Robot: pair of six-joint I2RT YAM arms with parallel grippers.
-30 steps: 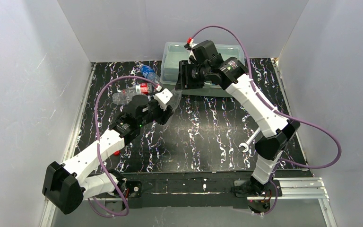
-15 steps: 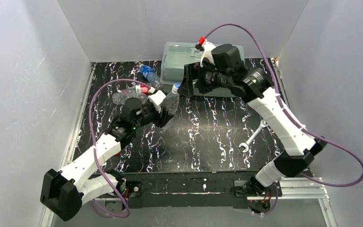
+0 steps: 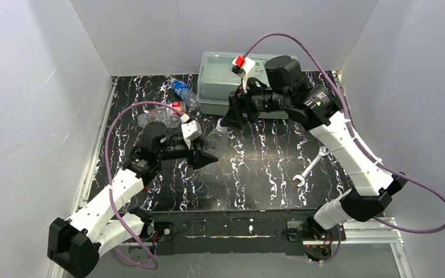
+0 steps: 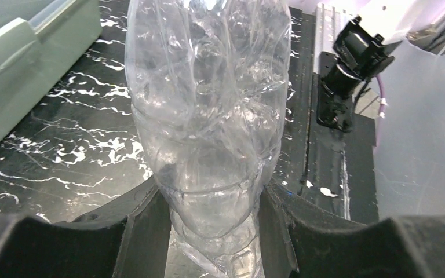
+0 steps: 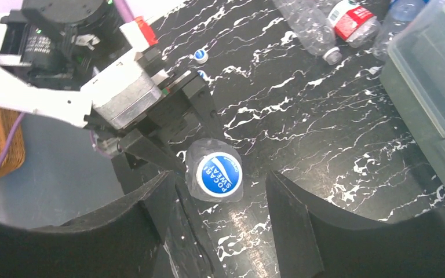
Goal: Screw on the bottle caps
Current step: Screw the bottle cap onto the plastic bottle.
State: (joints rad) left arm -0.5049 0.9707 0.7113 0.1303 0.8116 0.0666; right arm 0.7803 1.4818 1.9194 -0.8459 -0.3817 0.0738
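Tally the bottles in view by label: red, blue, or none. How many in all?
red-label bottle: 1
blue-label bottle: 1
plain bottle: 1
Total: 3

The plain clear bottle [image 4: 208, 116] carries a blue cap [image 5: 219, 175]; the red-labelled bottle [image 5: 352, 19] and blue-labelled bottle [image 3: 181, 89] lie sideways beyond.

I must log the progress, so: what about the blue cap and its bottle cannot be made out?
- Thread seating: right wrist view looks straight down, the blue cap hides the neck.
- Bottle mouth: left wrist view, clear bottle cut off by the top edge.
- Top view: cap too small beside the right jaws.
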